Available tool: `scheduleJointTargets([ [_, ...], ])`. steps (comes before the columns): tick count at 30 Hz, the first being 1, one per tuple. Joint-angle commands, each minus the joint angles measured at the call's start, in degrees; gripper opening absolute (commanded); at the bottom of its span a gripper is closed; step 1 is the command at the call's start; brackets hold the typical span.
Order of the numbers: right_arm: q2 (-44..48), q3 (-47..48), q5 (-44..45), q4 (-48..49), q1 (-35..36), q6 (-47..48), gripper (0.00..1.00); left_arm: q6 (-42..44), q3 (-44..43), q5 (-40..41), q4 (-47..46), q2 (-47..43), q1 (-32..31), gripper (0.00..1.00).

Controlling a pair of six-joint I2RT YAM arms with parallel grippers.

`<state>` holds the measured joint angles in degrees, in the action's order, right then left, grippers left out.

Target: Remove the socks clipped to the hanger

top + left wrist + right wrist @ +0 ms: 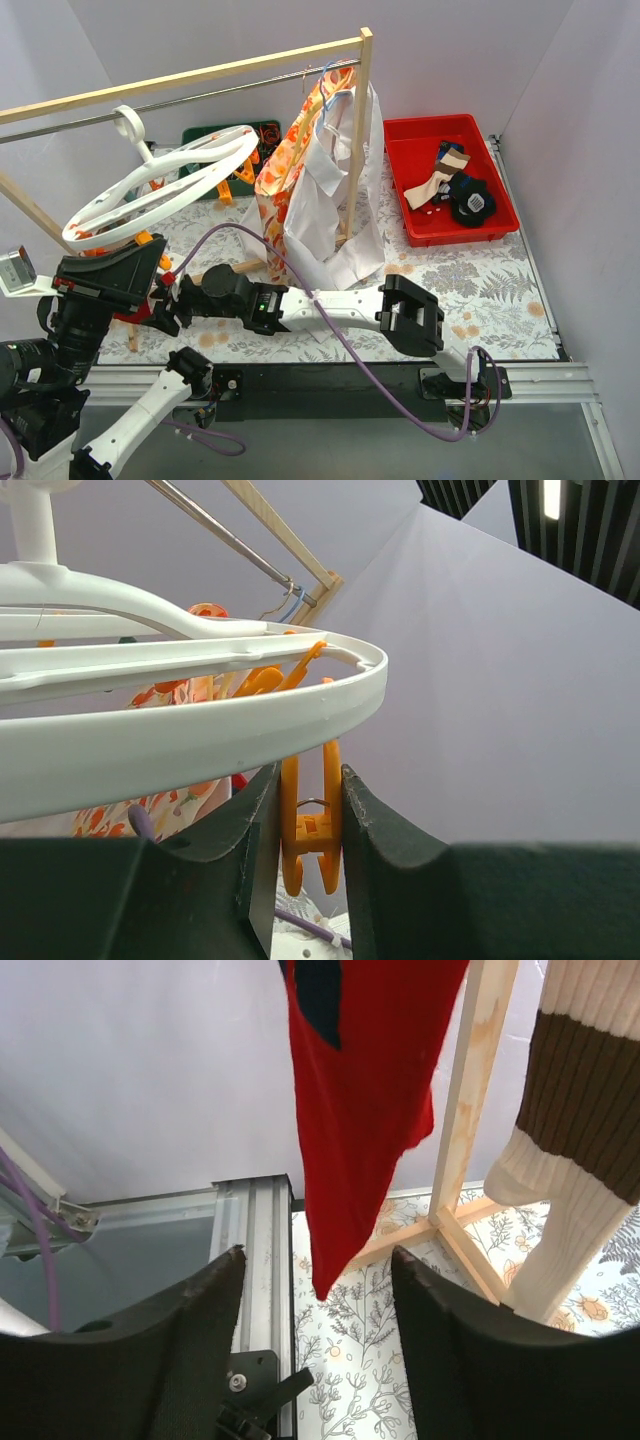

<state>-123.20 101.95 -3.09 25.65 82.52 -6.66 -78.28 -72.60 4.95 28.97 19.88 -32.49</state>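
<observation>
While the overhead view shows both hands just below the tilted white hanger (pixel 150 190) at the left, under the metal rail (pixel 200 97), the wrist cameras show them closer up. From the left wrist, the left hand (pixel 308 785) is clamped on an orange clip (pixel 310 830) that hangs just below the hanger's rim, with a finger pressed against each side. From the right wrist, the right hand (pixel 318 1260) stands apart. A red sock (pixel 360 1110) hangs down between its fingers, the toe about level with the fingertips and touching neither. Farther right in that view, past a wooden post (pixel 470 1110), hangs a cream-and-brown sock (pixel 580 1130).

Only the overhead view shows the red bin (pixel 430 122) at the far right, well apart from the hanger, with other socks (pixel 455 185) lying in it. The orange floral garment (pixel 285 165) and white shirt (pixel 325 200) hang between the two. Under the red sock run the worktop's (pixel 450 280) near edge and an aluminium frame rail (pixel 255 1230). Open floral worktop lies between the garments and the arm bases.
</observation>
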Motion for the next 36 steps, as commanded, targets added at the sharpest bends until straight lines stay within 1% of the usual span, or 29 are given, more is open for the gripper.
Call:
scheduleJointTargets([
  [1, -1.08, 4.13, 2.3, 6.87, 0.1, -2.57, 0.62, -0.73, 0.53, -2.31, -1.55, 1.39, -0.12, 0.0],
  [9, -3.54, 7.03, 2.92, 7.4, 0.1, -2.84, 0.64, -1.43, 0.53, -3.1, -1.9, 1.57, -0.12, 0.0],
  [10, -4.15, 7.21, 4.66, 7.31, 0.1, -2.75, 0.63, -1.61, 0.61, -3.1, -1.81, 1.48, -0.12, 0.0],
  [17, -6.44, 9.32, 6.87, 7.31, 0.1, -0.64, 0.62, -2.58, 0.88, -2.58, -2.16, 0.69, -0.12, 0.0],
  [19, -6.36, 9.41, 5.65, 7.22, 0.18, -0.9, 0.55, -2.93, 1.23, -2.23, -2.16, 0.6, -0.12, 0.0],
  [20, -5.92, 9.14, 4.68, 7.22, 0.1, -1.69, 0.46, -3.02, 1.14, -2.31, -2.16, 0.51, -0.12, 0.0],
  [21, -5.48, 8.71, 3.8, 7.22, 0.18, -2.13, 0.32, -3.02, 1.06, -2.66, -2.08, 0.6, -0.12, 0.0],
  [23, -3.37, 6.78, 0.99, 7.13, 0.36, -2.92, 0.18, -2.67, 0.62, -2.67, -1.38, 0.6, -0.12, 0.0],
  [24, -2.67, 6.07, 0.2, 7.05, 0.53, -4.14, 0.08, -2.49, 0.53, -2.75, -1.03, 0.43, -0.12, 0.0],
  [25, -0.66, 5.2, -2.07, 6.79, 0.45, -4.94, 0.03, -2.32, 0.61, -2.75, -0.94, -0.01, -0.12, 0.0],
  [27, 1.81, 1.95, -4.1, 5.82, 0.45, -7.48, 0.01, -2.4, 1.4, -2.4, -0.76, -1.59, -0.12, 0.13],
  [28, 4.52, 0.72, -6.38, 5.82, 0.45, -8.28, 0.01, -2.66, 1.75, -1.71, -0.76, -2.12, -0.12, 0.27],
  [30, 6.91, -2.45, -9.8, 5.47, 0.53, -10.56, 0.01, -2.84, 2.11, -2.05, -0.58, -3.44, -0.12, 0.43],
  [32, 10.16, -4.56, -11.84, 5.38, 0.53, -11.36, 0.01, -2.14, 1.76, -4.33, 0.55, -3.88, -0.12, 0.51],
  [34, 12.96, -7.11, -14.9, 3.81, 0.54, -10.84, 0.01, -1.88, 0.1, -6.52, 2.39, -4.06, -0.12, 0.52],
  [36, 14.91, -8.69, -15.71, 1.0, 0.45, -9.7, 0.01, -1.88, -1.49, -9.08, 3.8, -4.06, -0.12, 0.54],
])
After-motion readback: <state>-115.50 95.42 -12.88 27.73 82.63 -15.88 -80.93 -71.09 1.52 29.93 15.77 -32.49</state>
